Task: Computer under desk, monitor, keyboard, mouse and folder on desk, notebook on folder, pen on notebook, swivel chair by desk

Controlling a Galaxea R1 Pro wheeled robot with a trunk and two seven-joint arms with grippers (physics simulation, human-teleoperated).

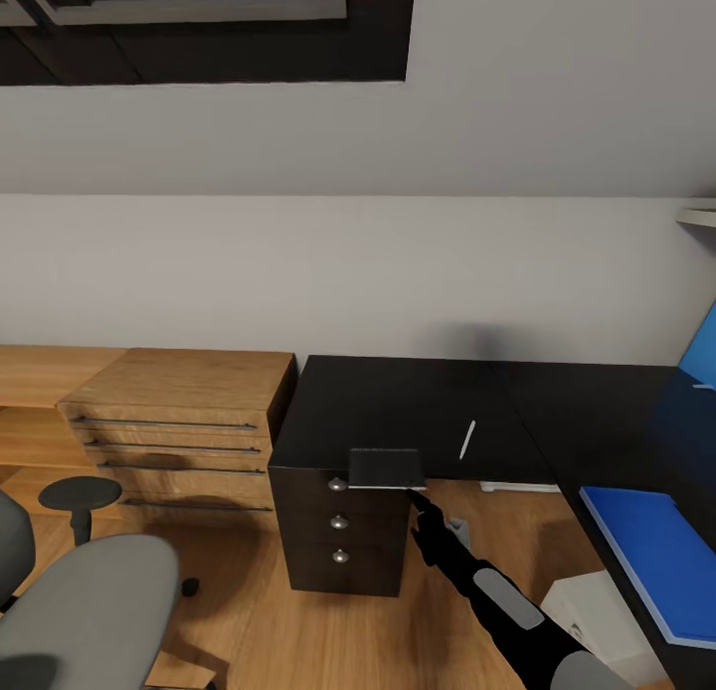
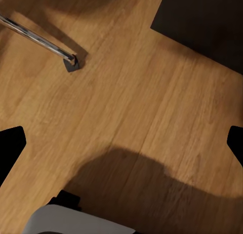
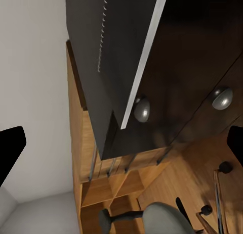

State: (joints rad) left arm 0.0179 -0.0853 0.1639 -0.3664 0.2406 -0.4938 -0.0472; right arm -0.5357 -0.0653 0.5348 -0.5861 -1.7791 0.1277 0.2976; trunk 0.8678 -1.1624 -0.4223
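1. right gripper (image 1: 416,491) is open beside the notebook, which is jutting out over the desk's (image 1: 398,412) front edge above the drawers (image 1: 340,522).
2. left gripper: fingertips (image 2: 11,148) are sitting apart over bare floor (image 2: 126,102).
3. chair (image 1: 89,610) is standing at far left, apart from the desk.
4. pen (image 1: 466,439) is lying on the desk, right of the notebook.
5. folder (image 1: 656,551) is lying on the desk's right wing.

We see the head cam high, angled down at the black table (image 1: 418,412) and wall. Left wrist cam faces straight down at the wood floor (image 2: 126,102), fairly near. Right wrist cam sits close under the table edge, probably tilted; drawer knobs (image 3: 142,109) shared with head view.
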